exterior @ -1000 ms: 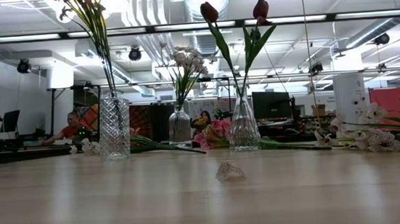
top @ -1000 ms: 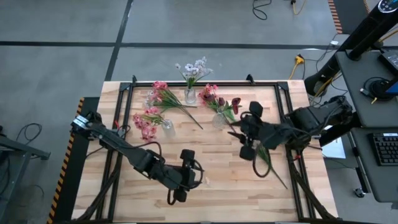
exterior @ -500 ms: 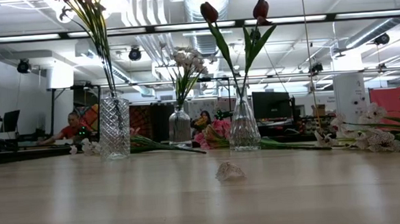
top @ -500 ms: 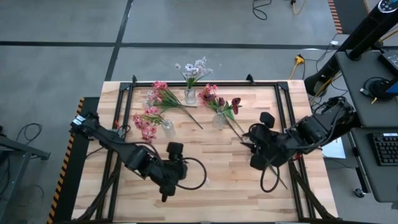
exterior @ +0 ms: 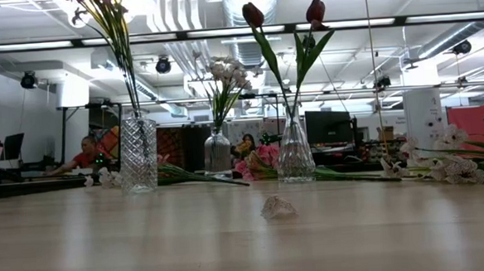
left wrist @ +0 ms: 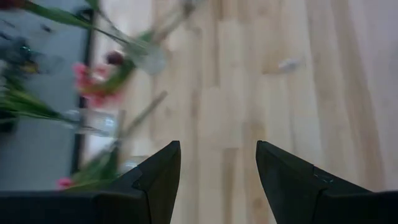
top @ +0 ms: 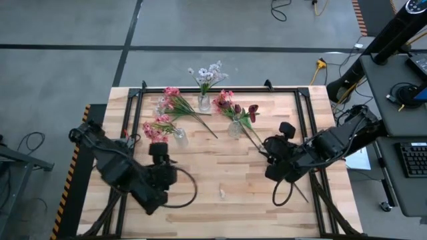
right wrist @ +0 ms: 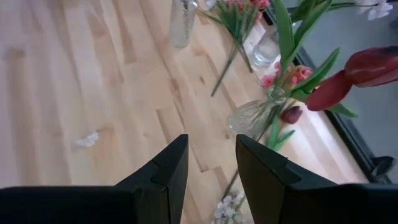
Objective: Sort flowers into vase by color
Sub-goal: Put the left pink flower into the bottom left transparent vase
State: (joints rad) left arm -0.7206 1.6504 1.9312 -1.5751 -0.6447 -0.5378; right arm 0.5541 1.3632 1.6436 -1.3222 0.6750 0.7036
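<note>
Overhead, three vases (top: 204, 103) cluster near the worktop's (top: 220, 213) far edge; two pink stems lie loose there. Left gripper (left wrist: 217, 163) fingers spread, empty; right gripper (right wrist: 211, 160) likewise, over a stalk (top: 293, 187) we judge next.

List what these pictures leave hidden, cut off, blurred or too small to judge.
- Low view: the pink flowers in the cut-glass vase run off the top edge.
- Low view: neither arm shows.
- High view: the small pale scrap is too small to identify.
- Left wrist view: the vases and blooms are blurred.
- High view: the stem by the right gripper is partly hidden by that arm.
</note>
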